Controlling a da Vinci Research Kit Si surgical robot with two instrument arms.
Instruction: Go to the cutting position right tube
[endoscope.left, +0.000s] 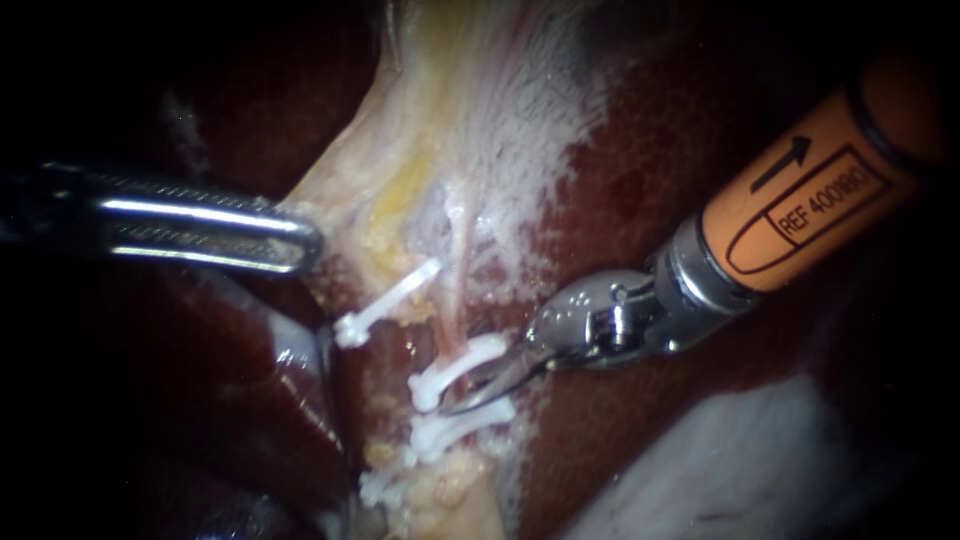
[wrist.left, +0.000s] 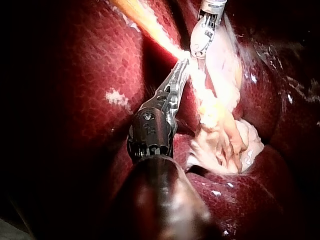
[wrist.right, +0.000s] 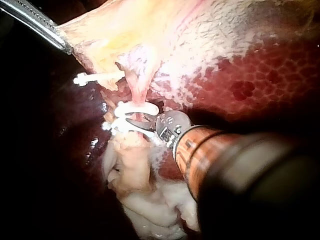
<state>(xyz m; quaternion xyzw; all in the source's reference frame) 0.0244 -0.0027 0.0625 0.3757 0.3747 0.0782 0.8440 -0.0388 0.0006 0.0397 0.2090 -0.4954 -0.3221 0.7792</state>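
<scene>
right instrument (endoscope.left: 468, 392): jaws a little apart, gripping nothing, tips lying in the gap between upper clip (endoscope.left: 455, 365) and lower clip (endoscope.left: 455, 430).
right tube (endoscope.left: 456, 300): thin pink strand just ahead of those tips, running down from pale tissue (endoscope.left: 400, 170) through both clips. in the right wrist view the open tips seem to reach it; whether it lies fully between them i cannot tell.
left instrument (endoscope.left: 300, 240): jaws closed on the edge of the pale tissue, well beyond the right tube from the right instrument, holding the sheet taut.
liver (endoscope.left: 640, 180): dark red, under and behind the right instrument.
handling note: judged nearly in place. ease the tips forward until the right tube sits deep between both jaws, square across it, midway between the clips and touching neither. keep the lower jaw off the liver.
</scene>
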